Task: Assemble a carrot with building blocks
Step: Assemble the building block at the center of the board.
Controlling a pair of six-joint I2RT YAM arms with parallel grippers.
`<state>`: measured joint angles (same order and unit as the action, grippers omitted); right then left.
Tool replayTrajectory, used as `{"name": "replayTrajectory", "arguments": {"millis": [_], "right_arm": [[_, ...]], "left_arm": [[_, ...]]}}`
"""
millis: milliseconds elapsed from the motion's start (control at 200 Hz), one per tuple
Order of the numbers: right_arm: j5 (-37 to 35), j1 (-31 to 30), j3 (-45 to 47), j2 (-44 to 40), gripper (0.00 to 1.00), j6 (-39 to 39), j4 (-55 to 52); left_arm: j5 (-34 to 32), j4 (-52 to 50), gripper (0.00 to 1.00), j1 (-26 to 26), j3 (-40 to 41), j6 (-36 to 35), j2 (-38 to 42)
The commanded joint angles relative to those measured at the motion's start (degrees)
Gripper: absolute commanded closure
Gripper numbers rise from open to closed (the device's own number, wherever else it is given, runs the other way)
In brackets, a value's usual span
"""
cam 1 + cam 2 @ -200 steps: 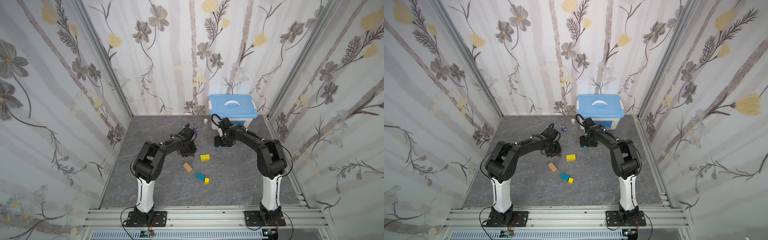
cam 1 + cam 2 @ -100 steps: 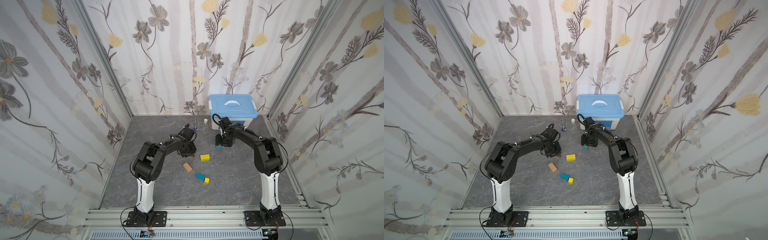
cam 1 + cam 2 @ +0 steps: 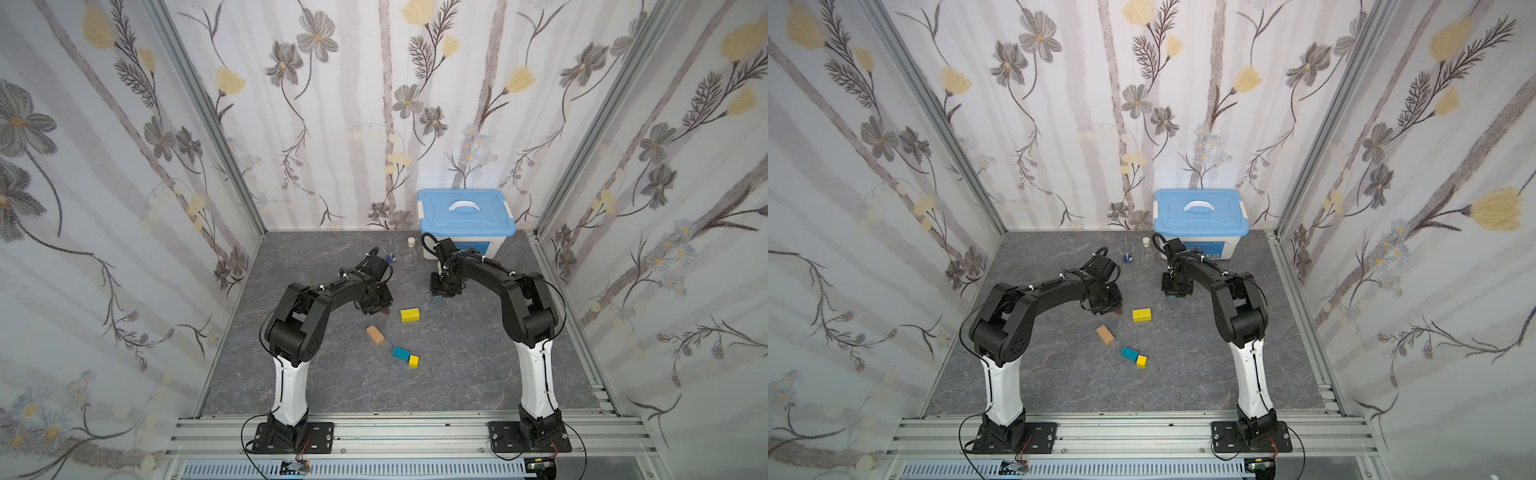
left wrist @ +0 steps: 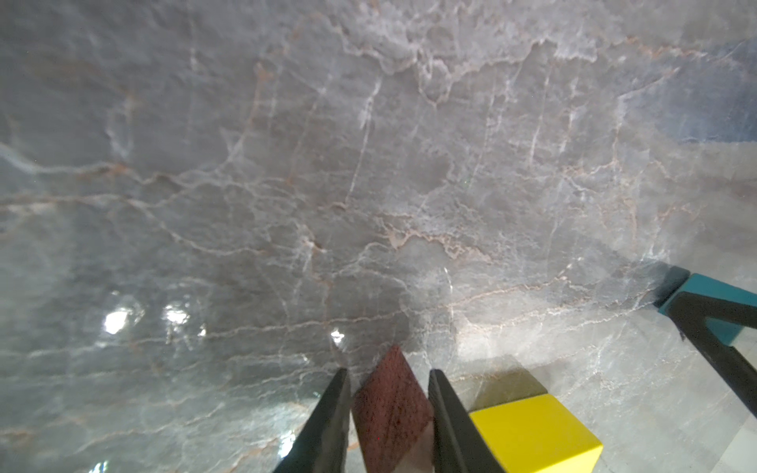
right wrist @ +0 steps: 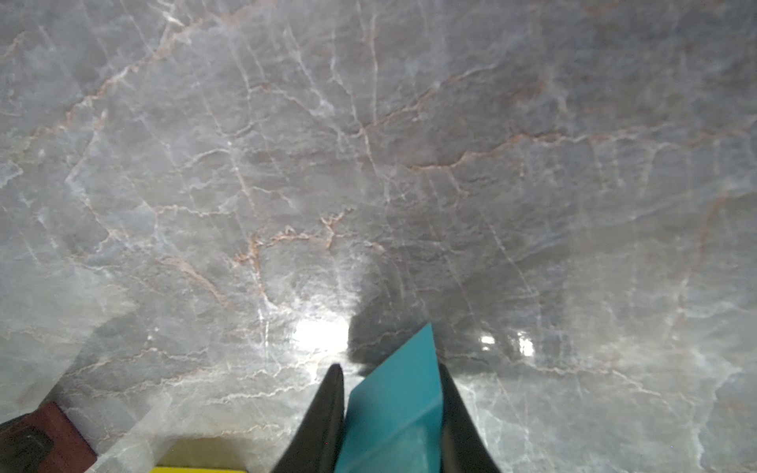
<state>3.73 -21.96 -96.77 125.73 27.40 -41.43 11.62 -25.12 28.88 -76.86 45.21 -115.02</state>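
Observation:
My left gripper is part open around the maroon wedge, low over the table in both top views. My right gripper is shut on the teal wedge, near the table's back. Between the arms lies the yellow brick, close beside the left fingers. Nearer the front lie the tan brick, the teal brick and the small yellow cube, the last two touching. No carrot shows; the other blocks lie apart.
A white box with a blue lid stands at the back right, just behind the right arm. A glass beaker and a small stoppered flask stand left of it, behind the grippers.
The right gripper's jaws have closed on the teal wedge. The left arm has stayed put with the maroon wedge.

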Motion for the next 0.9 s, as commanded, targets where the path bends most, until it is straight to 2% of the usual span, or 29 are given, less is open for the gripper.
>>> {"name": "replayTrajectory", "arguments": {"millis": [0, 145, 315, 560, 894], "right_arm": [[1.4, -0.8, 0.4, -0.9, 0.77, 0.2, -1.0], [1.4, -2.1, 1.2, -1.7, 0.85, -0.2, -1.1], [-0.5, -4.6, 1.7, -4.1, 0.84, 0.3, -1.2], [0.4, -7.9, -0.6, -1.5, 0.84, 0.3, -1.8], [0.2, -9.4, -3.0, 0.6, 0.82, -1.7, -2.6]], "left_arm": [[-0.2, 0.0, 0.64, -0.2, 0.1, -0.1, 0.2], [-0.1, 0.2, 0.64, -0.2, 0.3, -0.1, 0.4], [0.0, 1.0, 0.63, -0.2, 1.2, -0.3, 1.0], [0.4, 2.2, 0.62, -0.1, 1.5, 0.0, 1.1], [1.0, 2.5, 0.62, 0.0, 1.5, 0.4, 1.3]]}}
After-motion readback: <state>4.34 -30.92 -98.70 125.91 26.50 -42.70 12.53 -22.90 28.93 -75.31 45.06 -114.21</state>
